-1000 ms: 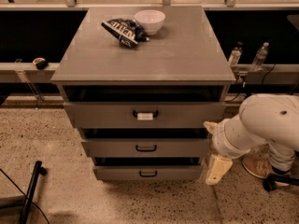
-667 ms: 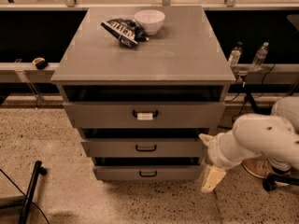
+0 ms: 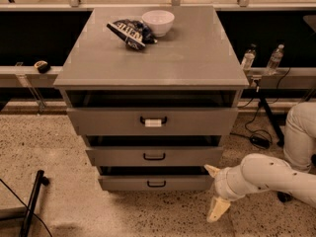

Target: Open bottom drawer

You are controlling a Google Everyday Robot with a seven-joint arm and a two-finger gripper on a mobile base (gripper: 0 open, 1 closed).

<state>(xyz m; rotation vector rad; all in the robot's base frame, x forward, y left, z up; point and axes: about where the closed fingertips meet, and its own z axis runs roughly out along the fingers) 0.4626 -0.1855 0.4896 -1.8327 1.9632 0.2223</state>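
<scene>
The bottom drawer is the lowest and narrowest of three grey drawers in the cabinet, with a small black loop handle. It stands only slightly out from the cabinet. My gripper is low at the drawer's right end, just off its right corner, on the white arm that comes in from the right. Its two cream fingers stand apart, one near the drawer corner and one lower near the floor. It holds nothing.
Above are the middle drawer and the top drawer with a white tag on its handle. A white bowl and a snack bag lie on the cabinet top. Two bottles stand behind right. A black rod lies on the floor left.
The arm has swung down and to the left, bringing the gripper lower and closer to the bottom drawer's right corner. The drawers have not moved.
</scene>
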